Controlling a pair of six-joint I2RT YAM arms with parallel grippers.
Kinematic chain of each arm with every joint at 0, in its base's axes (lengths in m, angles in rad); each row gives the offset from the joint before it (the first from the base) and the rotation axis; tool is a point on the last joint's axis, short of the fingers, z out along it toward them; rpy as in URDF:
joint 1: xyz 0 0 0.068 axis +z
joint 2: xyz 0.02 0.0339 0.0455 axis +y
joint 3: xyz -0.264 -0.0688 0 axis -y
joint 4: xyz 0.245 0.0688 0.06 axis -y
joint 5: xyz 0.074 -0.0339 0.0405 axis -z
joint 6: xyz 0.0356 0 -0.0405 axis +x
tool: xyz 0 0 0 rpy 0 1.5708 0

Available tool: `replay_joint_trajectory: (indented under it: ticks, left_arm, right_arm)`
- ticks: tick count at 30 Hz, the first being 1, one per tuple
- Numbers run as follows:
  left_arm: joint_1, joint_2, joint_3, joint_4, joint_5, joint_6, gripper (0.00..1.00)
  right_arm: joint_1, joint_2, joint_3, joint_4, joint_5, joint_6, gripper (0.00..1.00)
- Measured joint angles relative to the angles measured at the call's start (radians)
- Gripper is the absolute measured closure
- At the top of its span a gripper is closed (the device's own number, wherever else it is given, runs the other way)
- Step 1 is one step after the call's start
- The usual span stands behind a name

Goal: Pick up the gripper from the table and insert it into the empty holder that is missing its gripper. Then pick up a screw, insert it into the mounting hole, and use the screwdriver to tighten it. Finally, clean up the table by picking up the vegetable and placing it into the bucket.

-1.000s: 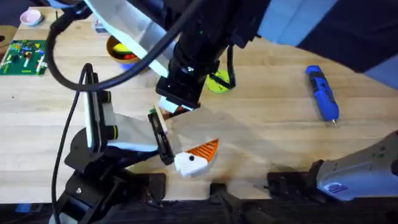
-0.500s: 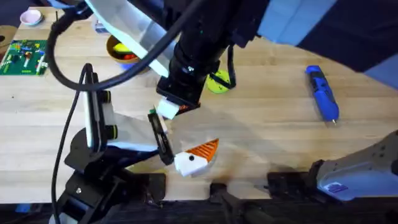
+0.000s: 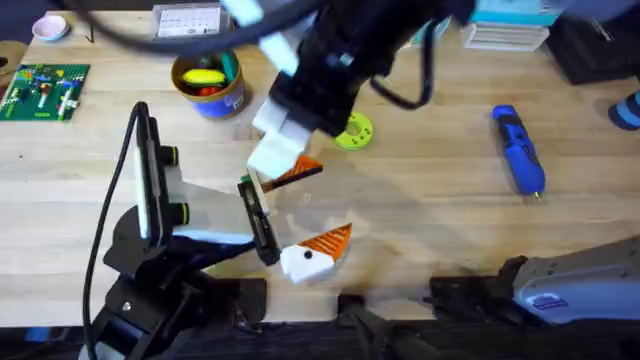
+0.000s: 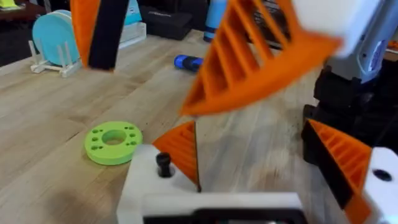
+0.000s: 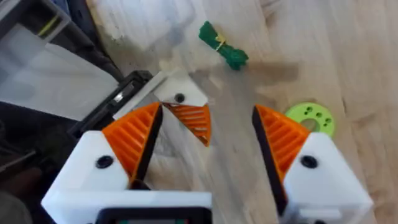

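fingers of the right gripper (image 5: 208,115) stand wide apart with nothing held between them; in the overhead view this gripper hangs over the middle of the table (image 3: 430,210), close above the left gripper (image 4: 249,134); the left gripper is also spread wide and holds nothing, only bare wood shows between its two fingers; one white mount (image 4: 146,186) of the left gripper carries an orange ribbed tip, and a small black screw (image 4: 163,165) stands up from its flat face; the vegetable (image 5: 222,45) lies on the wood near this mount, not touched by any finger; the lime-green disc (image 3: 352,131) lies flat just beside the right gripper; the screwdriver (image 3: 518,148) lies on the table at the right side, well apart from both grippers; the bucket (image 3: 210,85) stands upright at the far left part of the table, with yellow and red things inside it; a green circuit board (image 3: 40,90) rests near the left edge.
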Motion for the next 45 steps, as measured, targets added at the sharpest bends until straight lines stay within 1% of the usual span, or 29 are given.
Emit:
replay_joint_trajectory:
  ticks: [6, 11, 12, 18, 26, 40, 41, 43, 44, 45]
  left_arm:
    - [0.000, 0.000, 0.000, 0.000, 0.000, 0.000, 0.008]
    - [0.000, 0.000, 0.000, 0.000, 0.000, 0.000, 0.008]
    - [0.000, 0.000, 0.000, 0.000, 0.000, 0.000, 0.008]
    - [0.000, 0.000, 0.000, 0.000, 0.000, 0.000, 0.009]
    - [0.000, 0.000, 0.000, 0.000, -0.001, 0.000, 0.008]
    - [0.000, 0.000, 0.000, 0.001, -0.003, 0.000, 0.013]
    - [0.000, 0.000, 0.000, 0.001, -0.004, 0.001, 0.092]
    - [0.000, 0.000, 0.000, 0.001, -0.004, 0.003, 0.302]
    - [0.000, 0.000, 0.000, 0.001, -0.004, 0.003, 0.464]
    - [0.000, 0.000, 0.000, 0.001, -0.005, 0.003, 0.602]
  right_arm:
    - [-0.124, -0.075, 0.014, 0.000, 0.000, 0.000, 0.061]
    - [-0.234, -0.110, 0.014, -0.001, 0.001, 0.000, 0.060]
    - [-0.284, -0.120, 0.014, -0.001, 0.001, 0.000, 0.058]
    - [-0.359, -0.146, 0.014, -0.001, 0.001, 0.000, 0.057]
    - [-0.406, -0.154, 0.014, -0.002, 0.001, 0.000, 0.057]
    - [-0.412, -0.154, 0.014, -0.002, 0.001, 0.000, 0.053]
    - [-0.412, -0.154, 0.014, -0.002, 0.001, 0.000, 0.054]
    - [-0.412, -0.154, 0.014, -0.002, 0.001, 0.000, 0.053]
    - [-0.412, -0.154, 0.014, -0.002, 0.001, 0.000, 0.053]
    - [-0.412, -0.154, 0.014, -0.002, 0.001, 0.000, 0.053]
